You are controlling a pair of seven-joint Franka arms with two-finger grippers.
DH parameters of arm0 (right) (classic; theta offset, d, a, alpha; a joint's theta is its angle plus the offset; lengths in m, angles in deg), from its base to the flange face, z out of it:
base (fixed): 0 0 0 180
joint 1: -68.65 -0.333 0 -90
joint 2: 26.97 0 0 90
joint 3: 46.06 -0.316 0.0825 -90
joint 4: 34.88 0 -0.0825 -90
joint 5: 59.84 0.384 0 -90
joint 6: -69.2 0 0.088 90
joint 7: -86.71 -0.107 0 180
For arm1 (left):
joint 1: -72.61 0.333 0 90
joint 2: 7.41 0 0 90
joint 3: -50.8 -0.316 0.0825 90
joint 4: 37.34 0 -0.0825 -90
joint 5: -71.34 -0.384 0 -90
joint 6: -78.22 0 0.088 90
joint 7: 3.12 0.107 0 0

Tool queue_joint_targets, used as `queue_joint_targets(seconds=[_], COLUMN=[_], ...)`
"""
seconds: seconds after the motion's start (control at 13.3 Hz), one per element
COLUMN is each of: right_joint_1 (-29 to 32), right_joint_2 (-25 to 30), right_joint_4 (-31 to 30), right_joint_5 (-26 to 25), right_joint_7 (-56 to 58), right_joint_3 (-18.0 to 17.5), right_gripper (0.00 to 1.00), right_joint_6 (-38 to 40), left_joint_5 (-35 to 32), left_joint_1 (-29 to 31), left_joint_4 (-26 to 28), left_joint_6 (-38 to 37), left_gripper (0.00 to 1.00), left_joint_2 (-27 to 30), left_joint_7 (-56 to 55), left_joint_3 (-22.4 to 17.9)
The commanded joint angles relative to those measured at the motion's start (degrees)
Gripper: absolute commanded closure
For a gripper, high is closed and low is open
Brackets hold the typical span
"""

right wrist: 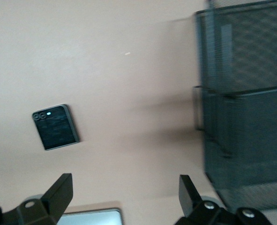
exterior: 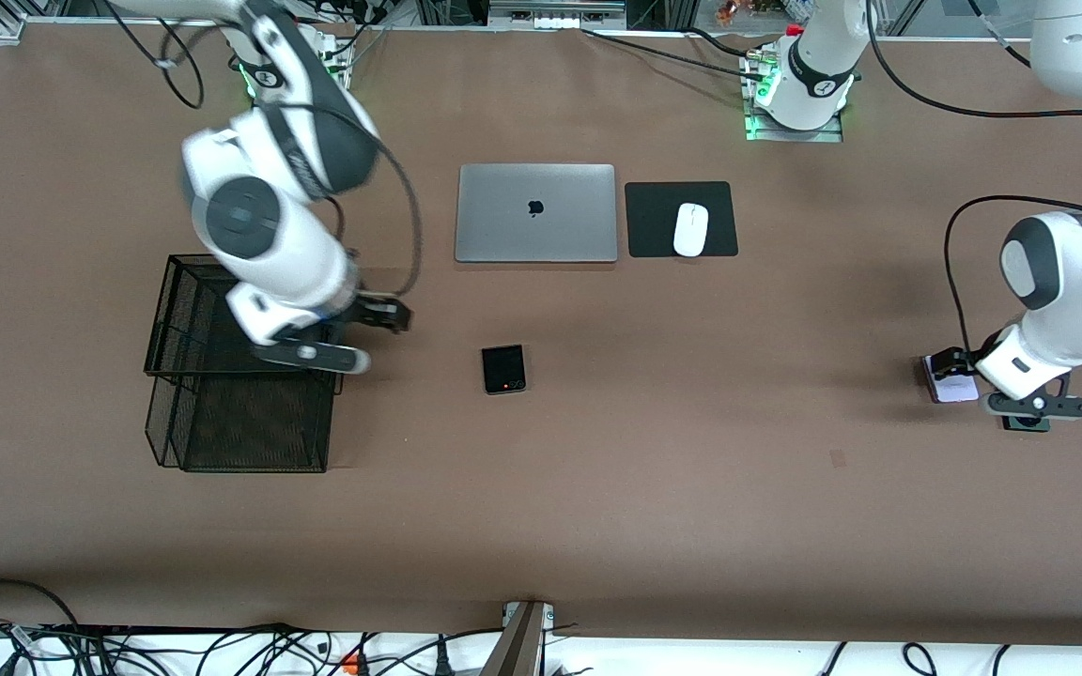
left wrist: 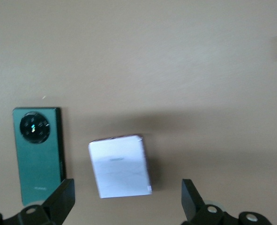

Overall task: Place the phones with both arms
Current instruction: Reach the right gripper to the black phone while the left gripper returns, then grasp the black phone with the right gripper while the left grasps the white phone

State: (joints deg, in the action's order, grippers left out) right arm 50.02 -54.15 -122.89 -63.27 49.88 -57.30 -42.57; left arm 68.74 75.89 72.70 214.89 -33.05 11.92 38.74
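The small black flip phone (exterior: 503,368) lies on the brown table, nearer the front camera than the laptop; it also shows in the right wrist view (right wrist: 55,126). My right gripper (exterior: 383,314) is open and empty, in the air between the mesh basket and that phone (right wrist: 124,194). The pale lilac-white phone (exterior: 956,387) lies at the left arm's end of the table. My left gripper (exterior: 947,362) hovers open just over it (left wrist: 126,201), the phone (left wrist: 120,166) lying apart from both fingers. The dark green phone (left wrist: 39,154) lies beside it, mostly hidden under the arm in the front view (exterior: 1025,422).
A black wire-mesh basket (exterior: 240,413) stands at the right arm's end of the table, also in the right wrist view (right wrist: 246,103). A shut silver laptop (exterior: 535,212) and a white mouse (exterior: 690,229) on a black pad (exterior: 654,221) lie nearer the arms' bases.
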Motion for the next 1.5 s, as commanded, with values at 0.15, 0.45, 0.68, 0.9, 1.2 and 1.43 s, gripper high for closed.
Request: queue_joint_targets(seconds=[0.15, 0.45, 0.68, 0.9, 1.2, 1.43], right_joint_1=[-8.35, -10.9, -10.9, -10.9, -10.9, -10.9], right_joint_2=[-10.76, -16.5, -18.16, -20.62, -21.95, -22.56], right_joint_4=[0.73, 0.73, 0.73, 0.73, 0.65, 0.65], right_joint_5=[-0.7, -5.07, -8.09, -8.87, -10.71, -12.83], right_joint_7=[-2.45, 1.04, 4.67, 4.76, 4.76, 4.49], right_joint_3=[0.43, 0.52, 0.7, 0.78, 1.4, 1.4], right_gripper=[0.0, 0.0, 0.0, 0.0, 0.0, 0.0], right_joint_6=[-16.17, -24.2, -24.73, -32.52, -34.75, -34.84], left_joint_5=[-0.66, -0.31, -0.31, -0.22, 1.36, 1.45], left_joint_1=[4.62, 16.64, 20.27, 20.8, 20.71, 20.45], left_joint_4=[5.35, 5.62, 5.62, 5.71, 5.54, 5.01], left_joint_6=[10.52, 15.19, 16.7, 18.27, 19.51, 19.34], left_gripper=[0.0, 0.0, 0.0, 0.0, 0.11, 0.66], left_joint_2=[-2.4, -5.47, -7.06, -7.94, -9.08, -9.17], left_joint_7=[0.34, 0.34, 0.26, -0.53, -0.89, -2.73], left_joint_3=[2.12, 12.82, 15.84, 15.92, 15.92, 15.92])
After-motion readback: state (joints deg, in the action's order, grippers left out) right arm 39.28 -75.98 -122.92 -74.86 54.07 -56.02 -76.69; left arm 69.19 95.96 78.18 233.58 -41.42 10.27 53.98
